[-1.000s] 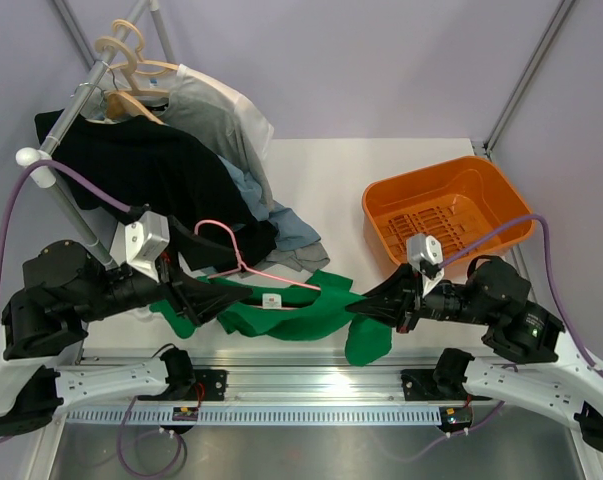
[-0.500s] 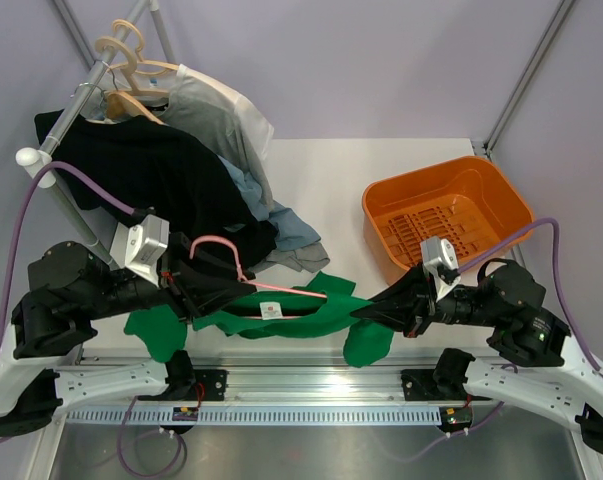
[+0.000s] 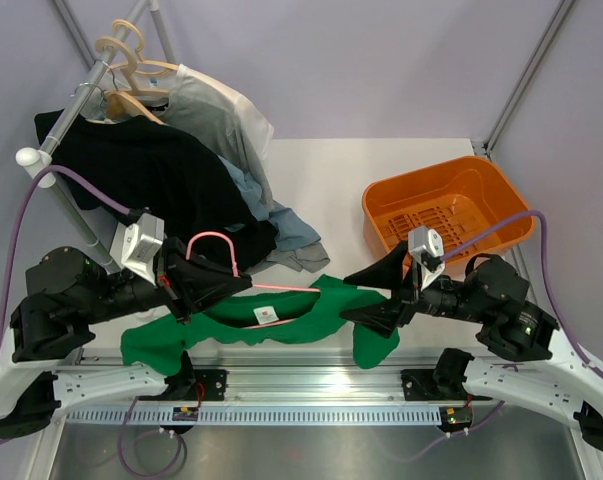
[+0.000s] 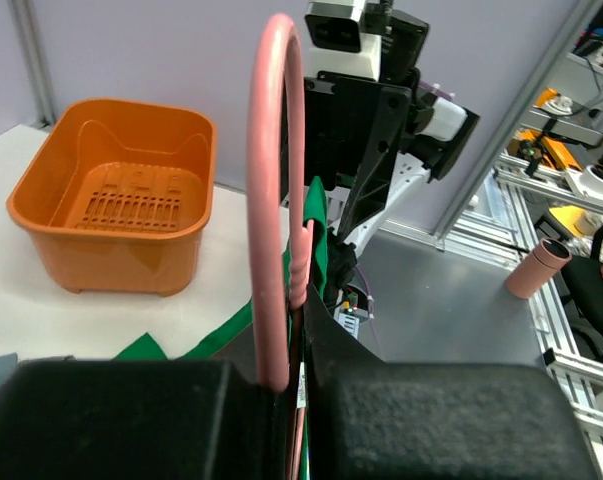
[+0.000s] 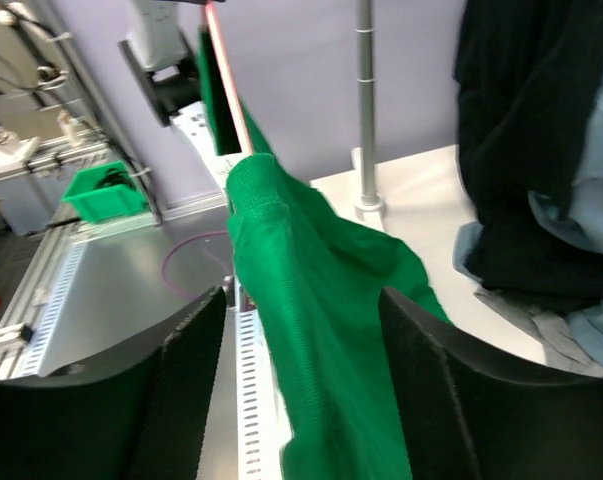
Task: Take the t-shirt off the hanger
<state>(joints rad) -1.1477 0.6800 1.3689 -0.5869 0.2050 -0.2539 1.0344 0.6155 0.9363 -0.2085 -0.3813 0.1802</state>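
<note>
Wrist and top views show left claw (image 4: pixel 293 380) clenching hanger (image 4: pixel 271 200), right claw (image 5: pixel 303 305) seemingly released.

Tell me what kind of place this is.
Probably a robot lab cell, not a home: purple panel walls on metal framing, a clothes rail beside the table, equipment benches in the background.

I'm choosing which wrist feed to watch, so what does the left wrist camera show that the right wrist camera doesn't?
Only the left wrist: the orange basket on the table, and the left gripper shut on the hanger below its hook.
Only the right wrist: the black shirt, the rack pole, and the open right gripper with the t-shirt hanging between its fingers.
Both: the t-shirt and the hanger's pink wire.
</note>
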